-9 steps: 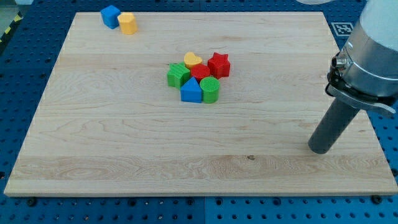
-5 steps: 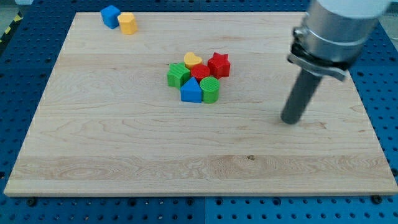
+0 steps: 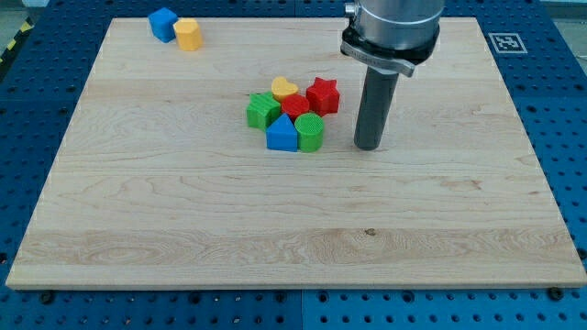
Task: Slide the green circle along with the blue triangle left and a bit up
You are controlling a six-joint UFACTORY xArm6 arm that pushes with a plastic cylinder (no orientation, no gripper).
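You can see my tip (image 3: 369,147) resting on the light wooden board (image 3: 183,202), a little right of the middle of the picture. I have no jaws at all, just a straight dark rod, so nothing is held.

Near my tip, on its left, sits the round green circle block (image 3: 310,134). There is a small gap between them, so they do not touch. The blue triangle block (image 3: 282,135) is pressed against the green circle's left side.

These two sit at the bottom of a little bunch of blocks in the upper middle of the picture. Above them is a red block (image 3: 295,105) whose shape is hard to tell. A green block with bumpy edges (image 3: 263,111) is on the bunch's left, a yellow heart block (image 3: 285,89) is at its top, and a red star block (image 3: 323,95) is at its upper right.

Far away in the upper left corner, a blue block (image 3: 163,24) and a yellow block (image 3: 188,34) sit side by side.
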